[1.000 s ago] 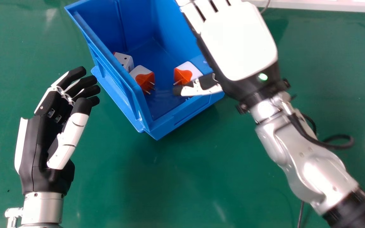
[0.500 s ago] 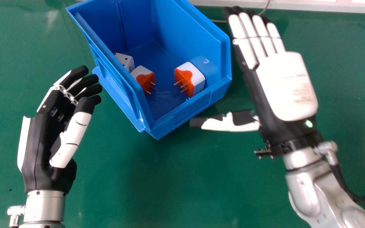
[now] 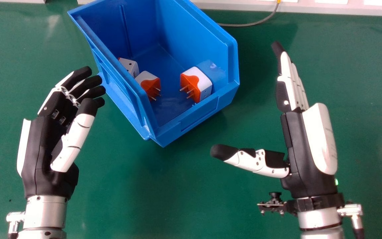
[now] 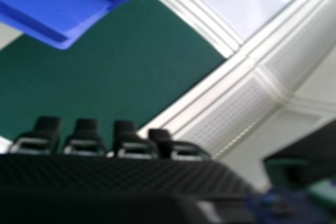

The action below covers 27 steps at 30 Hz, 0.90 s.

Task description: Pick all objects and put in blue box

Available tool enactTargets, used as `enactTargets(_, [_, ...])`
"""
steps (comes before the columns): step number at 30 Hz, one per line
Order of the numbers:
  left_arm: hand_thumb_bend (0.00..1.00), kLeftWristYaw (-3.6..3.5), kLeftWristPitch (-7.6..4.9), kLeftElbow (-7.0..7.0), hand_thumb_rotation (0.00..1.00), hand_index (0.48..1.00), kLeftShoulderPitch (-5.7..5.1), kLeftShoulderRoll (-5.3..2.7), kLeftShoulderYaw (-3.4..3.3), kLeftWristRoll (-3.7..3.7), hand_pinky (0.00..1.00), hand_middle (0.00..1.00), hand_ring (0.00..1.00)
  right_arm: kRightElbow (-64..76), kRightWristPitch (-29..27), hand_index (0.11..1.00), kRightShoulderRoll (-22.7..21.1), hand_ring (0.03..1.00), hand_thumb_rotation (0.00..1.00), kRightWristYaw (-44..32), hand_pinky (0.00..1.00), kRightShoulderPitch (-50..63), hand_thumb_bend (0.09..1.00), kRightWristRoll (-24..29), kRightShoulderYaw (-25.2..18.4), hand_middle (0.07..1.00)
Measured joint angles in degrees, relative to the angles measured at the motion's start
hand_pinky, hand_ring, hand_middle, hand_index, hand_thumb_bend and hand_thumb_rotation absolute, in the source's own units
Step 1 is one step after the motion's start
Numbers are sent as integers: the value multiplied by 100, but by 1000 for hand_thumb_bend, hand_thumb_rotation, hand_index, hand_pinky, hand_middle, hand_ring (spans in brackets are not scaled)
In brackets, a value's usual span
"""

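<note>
In the head view the blue box (image 3: 196, 114) holds orange-and-white plug adapters: one (image 3: 196, 83) near its right wall, another (image 3: 148, 84) by the left wall, and behind that a white one (image 3: 129, 66) partly hidden by the wall. My right hand (image 3: 305, 149) is right of the box, open and empty, thumb stretched toward the left. My left hand (image 3: 50, 142) is left of the box, open with fingers slightly bent, holding nothing. In the right hand view my right hand (image 4: 126, 174) shows along the bottom, with the blue box (image 4: 58, 3) beyond.
A green tabletop (image 3: 191, 192) lies under the box and both hands. Along its far edge runs a white ledge (image 3: 327, 8), where a thin grey cable (image 3: 250, 25) trails behind the box.
My right hand has moved from over the box back and to the right, and has turned so its palm faces left. The adapter by the right wall is uncovered. My left hand has barely moved.
</note>
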State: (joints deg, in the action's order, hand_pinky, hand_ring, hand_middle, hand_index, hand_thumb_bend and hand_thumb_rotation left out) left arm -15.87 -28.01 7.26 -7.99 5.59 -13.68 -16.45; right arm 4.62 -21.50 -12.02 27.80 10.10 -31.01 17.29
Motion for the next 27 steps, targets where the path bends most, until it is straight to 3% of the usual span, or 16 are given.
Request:
enactTargets(3, [704,21,104,15,531,776,25,7,-37,-37,759,779,766,-170,-123,998,69,997,887,-95,946,8,914,120,-25,997])
enactTargets(6, [703,116,241,-37,533,780,27,66,-58,35,760,781,769,-279,-228,998,140,998,910,-159,941,8,908,179,-86,998])
enactTargets(9, [703,244,440,-260,533,780,48,76,-63,61,760,781,769,-356,-291,998,180,998,910,-199,941,8,908,179,-137,998])
enactTargets(12, [689,450,726,-513,535,783,152,60,-79,53,756,784,768,-425,-324,999,253,998,928,-212,938,8,899,178,-175,999])
enactTargets(16, [685,656,1122,-814,495,768,223,-3,-88,-41,728,768,748,-429,-430,999,290,997,954,-269,932,20,885,179,-180,999])
enactTargets(21, [690,780,1505,-1145,483,761,200,-20,-103,-42,717,760,740,-427,-433,1000,361,998,963,-350,931,98,880,179,-197,1000])
enactTargets(25, [697,838,1771,-1456,482,753,188,97,-144,-35,702,749,728,-427,-456,1000,390,999,977,-408,932,125,866,183,-226,1000])
enactTargets(27, [697,856,1846,-1522,482,753,226,139,-156,-35,702,749,728,-427,-467,1000,398,999,977,-417,932,151,866,182,-253,1000])
